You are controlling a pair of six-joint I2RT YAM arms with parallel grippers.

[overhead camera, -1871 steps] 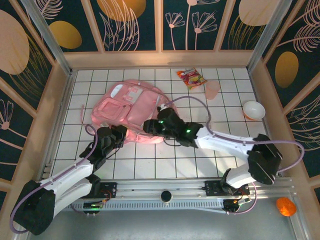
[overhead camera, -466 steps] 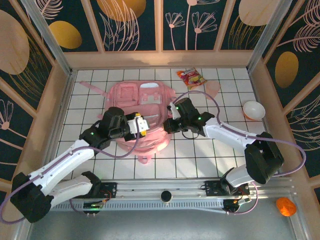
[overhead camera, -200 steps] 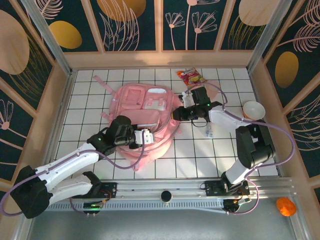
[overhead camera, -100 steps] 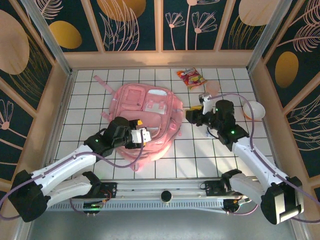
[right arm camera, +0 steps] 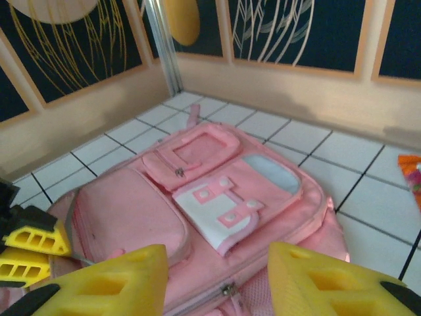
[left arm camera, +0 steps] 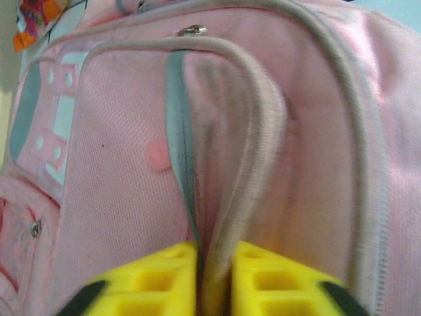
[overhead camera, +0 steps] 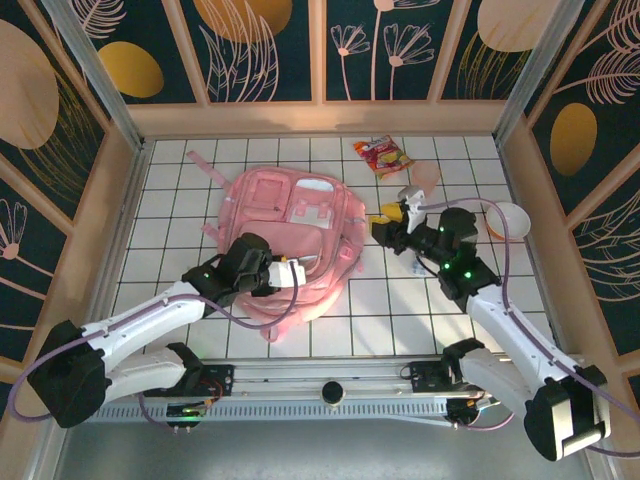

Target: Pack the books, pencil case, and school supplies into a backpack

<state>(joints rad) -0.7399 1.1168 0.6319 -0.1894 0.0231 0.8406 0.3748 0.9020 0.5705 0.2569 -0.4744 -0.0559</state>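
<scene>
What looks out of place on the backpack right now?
The backpack lies flat, skewed to the tile grid; the left gripper pinches its piped trim into a raised fold. Nothing looks spilled or torn.

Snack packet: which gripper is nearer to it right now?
Right. The right gripper hangs on the near side of the snack packet, jaws open. The left gripper is farther off, pinching a seam on the backpack.

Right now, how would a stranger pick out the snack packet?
Find the big pink backpack in the middle. Right of it, by the far wall, lies the snack packet. It alone is printed red-orange; the pale pink cup beside it is plain.
</scene>
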